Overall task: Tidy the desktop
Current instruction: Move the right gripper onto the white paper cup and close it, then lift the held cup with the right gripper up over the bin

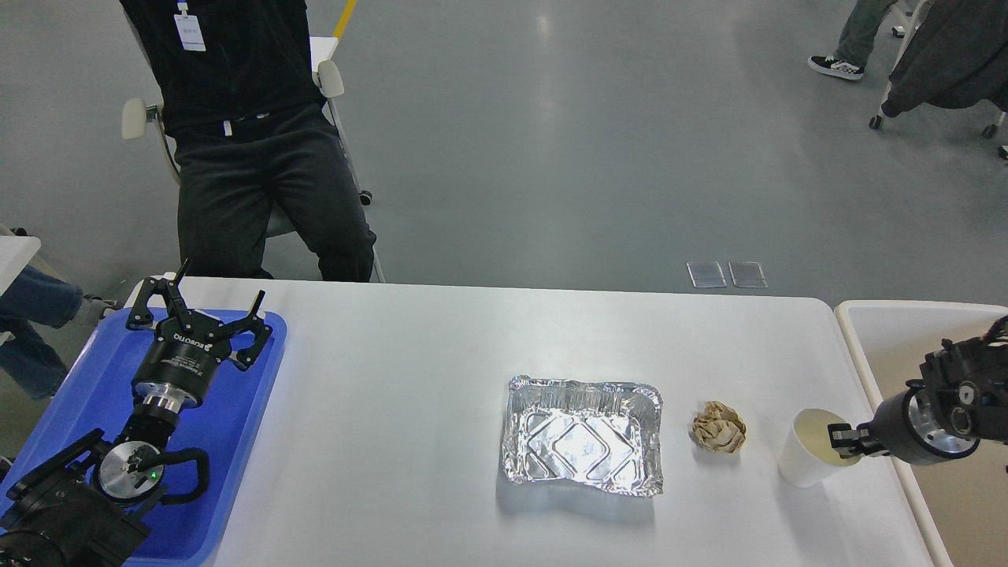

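The white desktop [409, 370] carries a crumpled foil tray [583, 435], a brown crumpled paper ball [718, 427] and a white paper cup [805, 465] standing upright near the right edge. My right gripper [841, 441] is at the cup's right rim, seen small and dark; I cannot tell whether its fingers hold the rim. My left gripper [197, 307] is open and empty, its fingers spread above the blue tray [71, 394] at the left.
A cream-white rimmed bin [890, 331] stands just past the desktop's right edge, under my right arm. A person in black [252, 157] sits on a chair behind the far left edge.
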Robot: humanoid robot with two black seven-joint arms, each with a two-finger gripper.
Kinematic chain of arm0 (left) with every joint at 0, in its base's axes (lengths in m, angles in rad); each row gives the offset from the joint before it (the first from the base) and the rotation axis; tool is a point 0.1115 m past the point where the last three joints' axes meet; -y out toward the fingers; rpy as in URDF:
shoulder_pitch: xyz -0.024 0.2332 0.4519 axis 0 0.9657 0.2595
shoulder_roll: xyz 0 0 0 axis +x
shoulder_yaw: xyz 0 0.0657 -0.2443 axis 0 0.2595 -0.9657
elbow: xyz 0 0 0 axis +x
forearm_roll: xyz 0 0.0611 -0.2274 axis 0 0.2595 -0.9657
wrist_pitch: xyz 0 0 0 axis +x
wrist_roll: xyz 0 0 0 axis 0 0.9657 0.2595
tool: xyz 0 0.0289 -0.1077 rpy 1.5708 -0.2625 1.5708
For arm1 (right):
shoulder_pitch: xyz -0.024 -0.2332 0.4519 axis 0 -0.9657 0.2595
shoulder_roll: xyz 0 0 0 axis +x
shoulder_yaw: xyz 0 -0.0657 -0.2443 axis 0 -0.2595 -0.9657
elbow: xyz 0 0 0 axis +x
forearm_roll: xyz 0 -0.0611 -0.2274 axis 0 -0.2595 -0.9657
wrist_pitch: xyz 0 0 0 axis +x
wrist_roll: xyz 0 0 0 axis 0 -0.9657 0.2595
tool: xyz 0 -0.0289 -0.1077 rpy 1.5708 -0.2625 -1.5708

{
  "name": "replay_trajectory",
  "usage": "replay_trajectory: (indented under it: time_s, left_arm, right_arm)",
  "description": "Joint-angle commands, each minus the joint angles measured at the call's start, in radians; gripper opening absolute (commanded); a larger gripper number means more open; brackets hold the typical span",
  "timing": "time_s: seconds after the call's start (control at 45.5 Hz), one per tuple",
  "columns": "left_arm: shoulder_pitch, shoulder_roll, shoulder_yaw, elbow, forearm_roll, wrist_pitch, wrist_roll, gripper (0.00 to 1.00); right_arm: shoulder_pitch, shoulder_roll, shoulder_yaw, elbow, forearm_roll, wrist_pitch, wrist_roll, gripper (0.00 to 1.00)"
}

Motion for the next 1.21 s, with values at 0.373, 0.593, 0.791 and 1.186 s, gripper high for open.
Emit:
replay_trajectory:
  time_s: [0.373,0.593,0.791,1.186]
  left_arm:
    - [-0.001,-0.002,0.000,-0.002,0.000,0.000,0.000,0.99]
    - [-0.001,-0.002,0.000,-0.002,0.000,0.000,0.002,0.99]
    - [-0.001,-0.002,0.000,-0.002,0.000,0.000,0.002,0.99]
    - [-0.001,-0.002,0.000,-0.002,0.000,0.000,0.002,0.99]
  right_arm:
    - [0.100,-0.005,-0.042,0.047,0.045,0.050,0.001,0.00]
    - [0.362,-0.002,-0.128,0.159,0.097,0.168,0.003,0.00]
    - [0.568,0.000,-0.178,0.214,0.095,0.306,0.003,0.00]
    - [0.891,-0.002,-0.177,0.332,0.089,0.516,0.000,0.00]
